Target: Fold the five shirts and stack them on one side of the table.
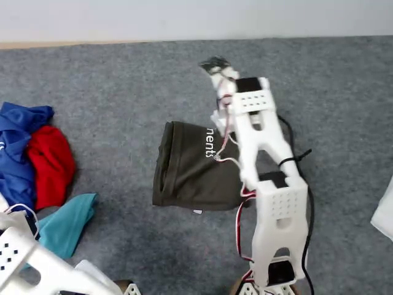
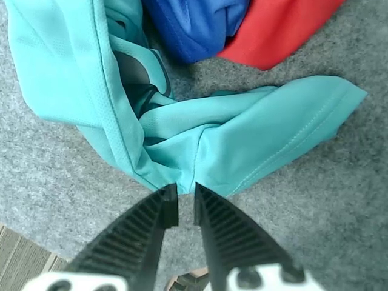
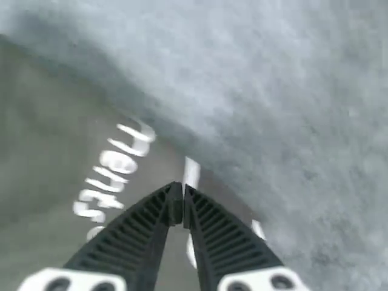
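A dark olive shirt (image 1: pixel 187 169) with white lettering lies folded at the table's middle. My right gripper (image 3: pixel 182 195) is shut, its tips hovering over this shirt's edge (image 3: pixel 66 133) next to the lettering; whether it pinches cloth is unclear. In the high view the right arm (image 1: pixel 270 178) reaches over the shirt's right side. A teal shirt (image 2: pixel 200 130), a blue shirt (image 1: pixel 18 147) and a red shirt (image 1: pixel 52 163) lie crumpled at the left. My left gripper (image 2: pixel 183 203) sits just short of the teal shirt's hem, open by a narrow gap and holding nothing.
A white cloth (image 1: pixel 385 212) pokes in at the right edge. The table is covered in grey carpet (image 1: pixel 110 80), bare along the back and at the front middle. The left arm's white body (image 1: pixel 24 261) occupies the front left corner.
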{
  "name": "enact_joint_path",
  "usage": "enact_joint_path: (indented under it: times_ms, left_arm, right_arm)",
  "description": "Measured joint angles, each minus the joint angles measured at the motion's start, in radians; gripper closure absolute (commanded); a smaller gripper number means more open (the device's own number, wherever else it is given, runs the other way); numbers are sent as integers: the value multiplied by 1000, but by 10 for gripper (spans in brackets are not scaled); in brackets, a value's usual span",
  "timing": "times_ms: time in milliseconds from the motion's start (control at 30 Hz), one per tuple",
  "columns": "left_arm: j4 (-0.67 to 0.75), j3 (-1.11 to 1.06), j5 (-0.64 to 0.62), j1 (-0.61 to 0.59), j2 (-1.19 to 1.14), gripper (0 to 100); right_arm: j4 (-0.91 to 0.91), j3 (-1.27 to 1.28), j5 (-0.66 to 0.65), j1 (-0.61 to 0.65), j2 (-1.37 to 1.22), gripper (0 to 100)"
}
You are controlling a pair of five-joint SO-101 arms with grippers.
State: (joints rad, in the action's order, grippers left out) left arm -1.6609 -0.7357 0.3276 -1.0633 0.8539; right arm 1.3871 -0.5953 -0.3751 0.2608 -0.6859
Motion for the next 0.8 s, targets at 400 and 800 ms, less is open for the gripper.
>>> enact_joint_path:
  times_ms: [400,800]
  left_arm:
    - [0,0,0,0,0,943]
    - [0,0,0,0,0,942]
  right_arm:
    - [-203,0,-31,199,-75,988]
    - [-290,-100,-95,229,-201,988]
